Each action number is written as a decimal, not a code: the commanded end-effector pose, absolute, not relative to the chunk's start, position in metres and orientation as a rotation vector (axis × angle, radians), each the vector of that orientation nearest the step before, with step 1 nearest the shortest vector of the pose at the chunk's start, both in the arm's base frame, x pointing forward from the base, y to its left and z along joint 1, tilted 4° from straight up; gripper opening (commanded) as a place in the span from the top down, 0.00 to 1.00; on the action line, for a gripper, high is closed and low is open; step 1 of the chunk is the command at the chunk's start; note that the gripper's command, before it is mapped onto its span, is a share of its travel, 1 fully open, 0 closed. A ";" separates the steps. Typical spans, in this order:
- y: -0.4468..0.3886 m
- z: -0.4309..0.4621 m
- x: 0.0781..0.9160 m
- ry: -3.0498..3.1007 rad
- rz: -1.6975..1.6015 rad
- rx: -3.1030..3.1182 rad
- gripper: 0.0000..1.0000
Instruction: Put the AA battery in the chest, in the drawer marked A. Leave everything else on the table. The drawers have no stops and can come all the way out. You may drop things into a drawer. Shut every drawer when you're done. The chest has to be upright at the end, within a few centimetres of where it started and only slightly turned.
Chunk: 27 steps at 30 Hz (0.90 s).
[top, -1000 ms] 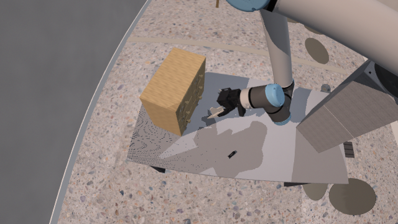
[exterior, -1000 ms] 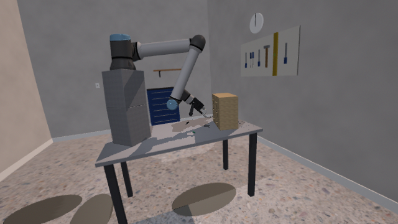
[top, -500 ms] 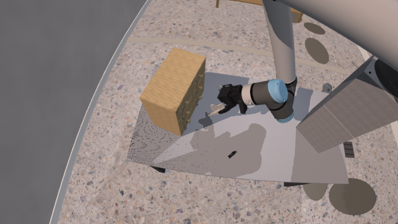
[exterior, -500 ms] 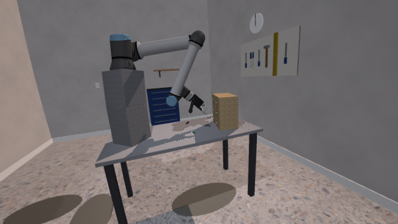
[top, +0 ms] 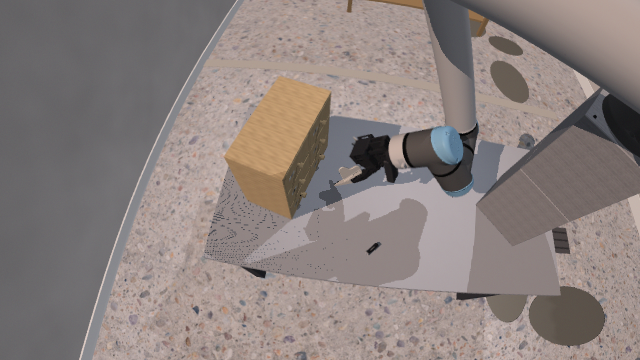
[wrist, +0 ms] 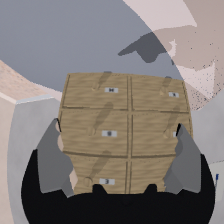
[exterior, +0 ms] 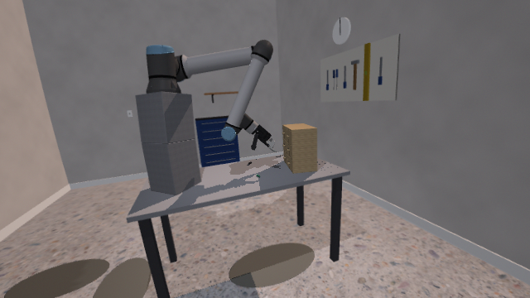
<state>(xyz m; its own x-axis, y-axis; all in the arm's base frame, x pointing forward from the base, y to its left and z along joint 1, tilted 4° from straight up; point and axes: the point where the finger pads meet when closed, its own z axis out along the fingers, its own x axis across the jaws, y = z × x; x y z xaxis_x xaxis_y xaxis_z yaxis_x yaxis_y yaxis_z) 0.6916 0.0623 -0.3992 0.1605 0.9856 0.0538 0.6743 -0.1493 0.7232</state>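
On table: AA battery (top: 373, 248) well apart from open pincer (top: 350, 176) | chest-facing

Workshop room. Evidence: wall tool board (exterior: 385, 70) with hammer (exterior: 354, 74) and blue-handled screwdrivers (exterior: 334, 79); round wall clock (exterior: 341, 30); blue drawer cabinet (exterior: 215, 142) against back wall; wooden wall shelf (exterior: 221, 93); speckled terrazzo floor (exterior: 373, 265); plain grey walls; industrial arm on grey pedestal (exterior: 167, 141) atop dark-legged tabletop (exterior: 232, 188).

Upright light-wood chest (top: 277, 137) at the desk's (top: 450, 260) ten o'clock corner in the top view, two columns of shut drawers, small dark AA battery (top: 373, 248) lying flat toward six o'clock, well apart
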 end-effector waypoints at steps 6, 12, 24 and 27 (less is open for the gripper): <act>0.063 -0.396 0.689 1.586 0.718 1.908 0.00; 0.063 -0.391 0.685 1.611 0.692 1.935 0.00; 0.064 -0.379 0.674 1.673 0.623 2.005 0.00; 0.065 -0.374 0.670 1.696 0.597 2.030 0.00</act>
